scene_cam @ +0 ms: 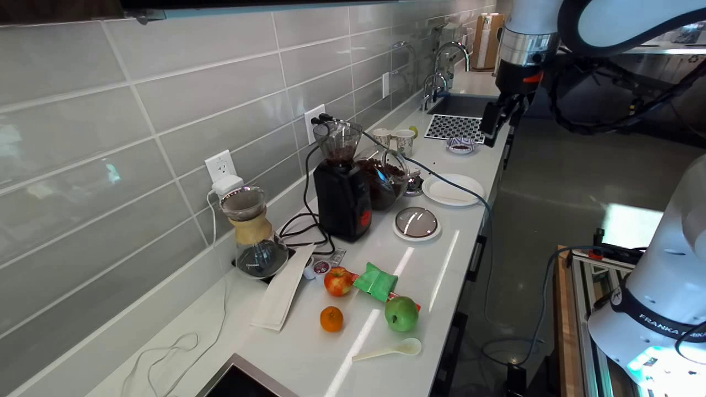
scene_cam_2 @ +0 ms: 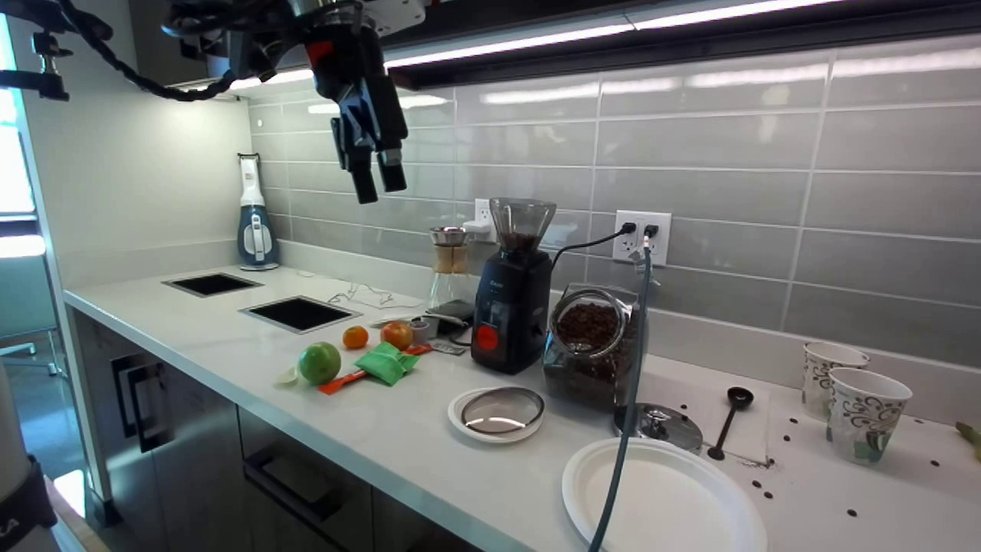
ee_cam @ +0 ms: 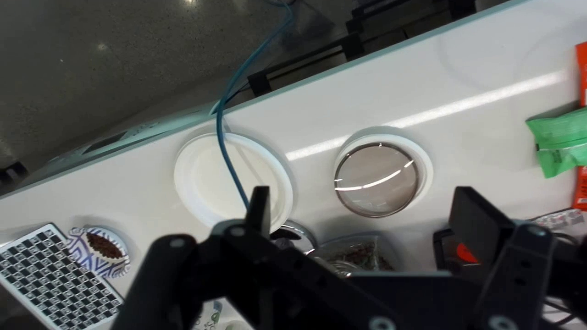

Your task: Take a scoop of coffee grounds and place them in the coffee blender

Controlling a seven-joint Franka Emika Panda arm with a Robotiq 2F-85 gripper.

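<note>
The black coffee blender [scene_cam: 343, 205] [scene_cam_2: 507, 310] stands upright by the tiled wall, with dark coffee at the bottom of its clear hopper [scene_cam_2: 523, 218]. Beside it a tilted glass jar [scene_cam: 381, 179] holds dark brown coffee, its round mouth [scene_cam_2: 588, 326] facing outward. Farther along the counter lies the black scoop [scene_cam_2: 728, 422], touched by nothing of mine. High above the counter, my gripper [scene_cam: 495, 129] [scene_cam_2: 379, 184] points down, apart from everything. In the wrist view, its jaws [ee_cam: 360, 197] are spread wide with only air between them; one finger hides part of the blender.
A round lid [ee_cam: 378, 178] rests on a small white plate. A blue cable [scene_cam_2: 632, 383] hangs across the large plate [scene_cam: 453, 190]. Paper cups [scene_cam_2: 866, 414], a patterned bowl [ee_cam: 103, 247], a glass carafe [scene_cam: 259, 256], a green apple [scene_cam: 401, 314] and a green packet [scene_cam: 376, 282] share the counter.
</note>
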